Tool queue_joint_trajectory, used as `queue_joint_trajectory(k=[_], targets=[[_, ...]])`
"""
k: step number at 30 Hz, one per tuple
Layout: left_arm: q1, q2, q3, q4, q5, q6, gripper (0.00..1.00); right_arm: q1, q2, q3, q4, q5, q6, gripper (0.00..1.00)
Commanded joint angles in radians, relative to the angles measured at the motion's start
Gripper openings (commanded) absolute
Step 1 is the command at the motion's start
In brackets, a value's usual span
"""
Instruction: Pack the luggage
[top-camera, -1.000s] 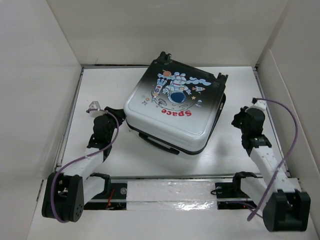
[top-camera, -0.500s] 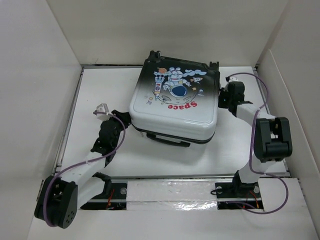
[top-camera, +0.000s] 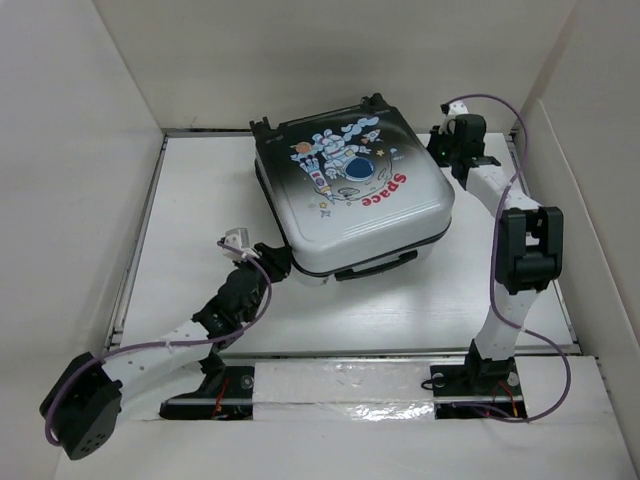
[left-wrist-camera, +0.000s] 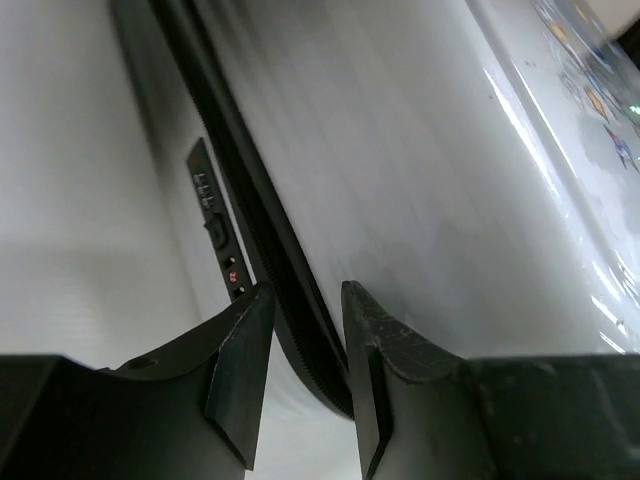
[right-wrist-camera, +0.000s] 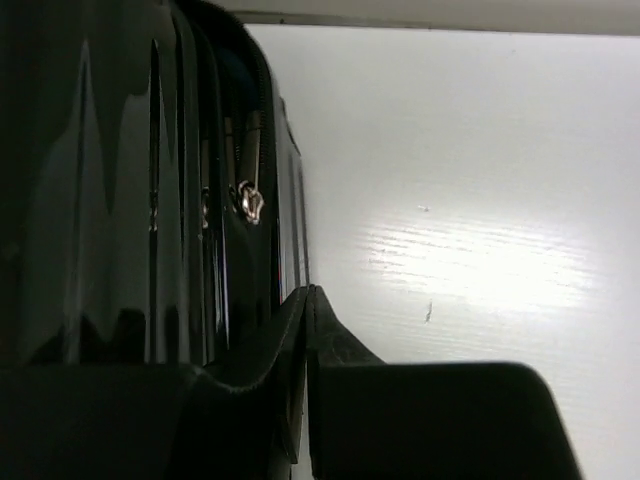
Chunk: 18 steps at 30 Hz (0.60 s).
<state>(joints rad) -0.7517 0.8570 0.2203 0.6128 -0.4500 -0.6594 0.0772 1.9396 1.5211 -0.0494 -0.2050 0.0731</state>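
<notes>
The luggage (top-camera: 355, 200) lies closed and flat on the white table (top-camera: 190, 200), astronaut side up and turned at an angle, its handle (top-camera: 375, 265) facing the near edge. My left gripper (top-camera: 275, 262) is at its near-left corner. In the left wrist view the left gripper (left-wrist-camera: 305, 295) stands open, its fingers either side of the black zipper seam (left-wrist-camera: 260, 230) beside the combination lock (left-wrist-camera: 215, 230). My right gripper (top-camera: 445, 150) is at the far-right corner. In the right wrist view the right gripper (right-wrist-camera: 307, 292) is shut against the black side (right-wrist-camera: 100, 200), below a zipper pull (right-wrist-camera: 248, 200).
White walls box the table in on the left, back and right (top-camera: 590, 200). A taped rail (top-camera: 335, 385) with both arm bases runs along the near edge. Bare table lies left of the case and between it and the rail.
The luggage has turned, its near-left corner swinging right and nearer together with the left gripper. The right arm reached from the near right up to the far-right corner.
</notes>
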Motion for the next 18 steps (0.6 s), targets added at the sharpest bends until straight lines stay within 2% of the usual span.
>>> queue_joint_trajectory(k=[1, 5, 10, 13, 14, 16, 17, 18], targets=[[-0.188, 0.074, 0.017, 0.082, 0.234, -0.069, 0.32, 0.093, -0.048, 0.109, -0.082, -0.304, 0.05, 0.09], [-0.354, 0.145, 0.082, 0.119, 0.134, -0.069, 0.32, 0.093, -0.044, 0.131, -0.125, -0.292, 0.028, 0.14], [-0.428, 0.192, 0.146, 0.117, 0.071, -0.054, 0.33, 0.093, -0.054, 0.183, -0.233, -0.22, -0.019, 0.22], [-0.428, 0.157, 0.156, 0.116, 0.047, -0.037, 0.34, 0.073, -0.186, 0.101, -0.138, -0.203, 0.008, 0.37], [-0.428, 0.148, 0.16, 0.108, 0.043, -0.031, 0.35, 0.062, -0.227, 0.04, -0.107, -0.198, 0.014, 0.48], [-0.428, 0.122, 0.18, 0.081, 0.028, -0.017, 0.36, 0.053, -0.362, -0.01, -0.037, -0.179, 0.027, 0.59], [-0.428, 0.116, 0.188, 0.049, 0.021, -0.013, 0.36, 0.053, -0.407, -0.034, -0.017, -0.169, 0.031, 0.68], [-0.428, 0.106, 0.203, 0.029, 0.004, -0.011, 0.38, 0.053, -0.491, -0.077, 0.003, -0.163, 0.028, 0.7]])
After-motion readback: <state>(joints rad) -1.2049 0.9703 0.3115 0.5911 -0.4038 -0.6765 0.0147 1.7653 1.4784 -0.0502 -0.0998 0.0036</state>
